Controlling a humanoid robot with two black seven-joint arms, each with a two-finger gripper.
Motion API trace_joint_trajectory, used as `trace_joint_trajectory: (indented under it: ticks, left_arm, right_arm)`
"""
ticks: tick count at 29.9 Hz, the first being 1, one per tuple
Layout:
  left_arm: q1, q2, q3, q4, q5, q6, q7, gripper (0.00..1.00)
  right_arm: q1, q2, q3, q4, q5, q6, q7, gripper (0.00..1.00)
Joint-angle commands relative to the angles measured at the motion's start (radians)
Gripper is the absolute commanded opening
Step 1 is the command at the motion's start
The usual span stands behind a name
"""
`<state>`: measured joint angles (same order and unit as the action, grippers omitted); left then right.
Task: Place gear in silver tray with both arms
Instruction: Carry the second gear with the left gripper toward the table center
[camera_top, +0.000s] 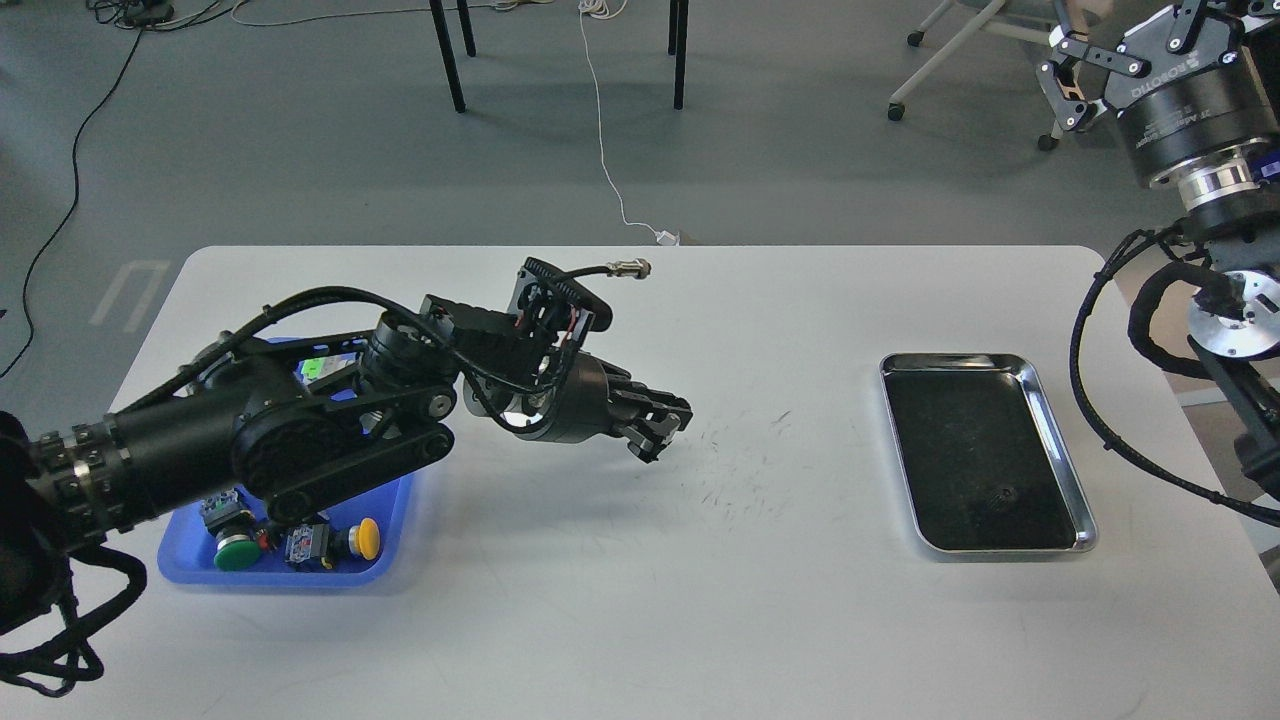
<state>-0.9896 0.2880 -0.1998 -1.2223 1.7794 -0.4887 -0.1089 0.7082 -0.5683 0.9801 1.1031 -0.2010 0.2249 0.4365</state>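
Observation:
The silver tray lies on the right side of the white table. It is empty, with only a faint round mark on its dark bottom near the front. My left gripper hovers over the middle of the table, far left of the tray. Its fingers are pressed together, and I cannot make out anything between them. My right gripper is raised high at the top right, behind and above the tray. It is open and empty, with its fingertips partly cut off by the frame's edge.
A blue plastic tray sits at the left, partly hidden under my left arm. It holds push-buttons, including a green one and a yellow one. Chair and table legs stand on the floor beyond the table.

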Motion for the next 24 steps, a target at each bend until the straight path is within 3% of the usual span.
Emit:
trace_joint_trajectory:
  ticks: [1,6,17,24]
  left_arm:
    - [0.002,-0.096,0.003,0.050,0.058,0.000,0.009,0.17]
    - [0.002,-0.184,0.063,0.095,0.068,0.000,0.017,0.17]
    - [0.014,-0.288,0.091,0.144,0.081,0.000,0.044,0.18]
    - [0.016,-0.288,0.092,0.240,0.100,0.000,0.071,0.18]
  right_arm:
    - [0.057,0.018,-0.011,-0.057,0.000,-0.001,0.001,0.97]
    - [0.120,0.102,-0.050,-0.123,-0.001,-0.001,0.001,0.97]
    - [0.126,0.137,-0.058,-0.146,-0.001,-0.001,0.001,0.97]
    - [0.106,0.159,-0.063,-0.140,0.000,-0.001,0.001,0.97]
